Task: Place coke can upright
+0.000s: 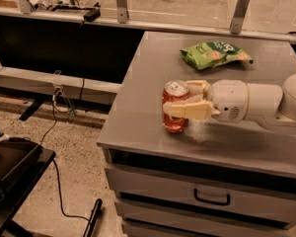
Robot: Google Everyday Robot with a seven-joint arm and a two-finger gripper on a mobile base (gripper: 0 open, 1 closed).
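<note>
Grey cabinet top (148, 95) stands above a speckled floor (69, 147) at left. Near its front left corner we see the can (173, 123) upright, its base seemingly resting on the surface. Our gripper (180, 98) reaches in from the right, fingers loosening around the can's middle. To finish well, we part both fingers evenly and back straight out rightward without brushing it. The bag (214, 54) lies well behind.

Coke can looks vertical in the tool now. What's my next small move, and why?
Probably open the tool further and let go. It is loosening around the coke can near the front edge; the can stands upright, silver top up, base seemingly on the grey cabinet top.
</note>
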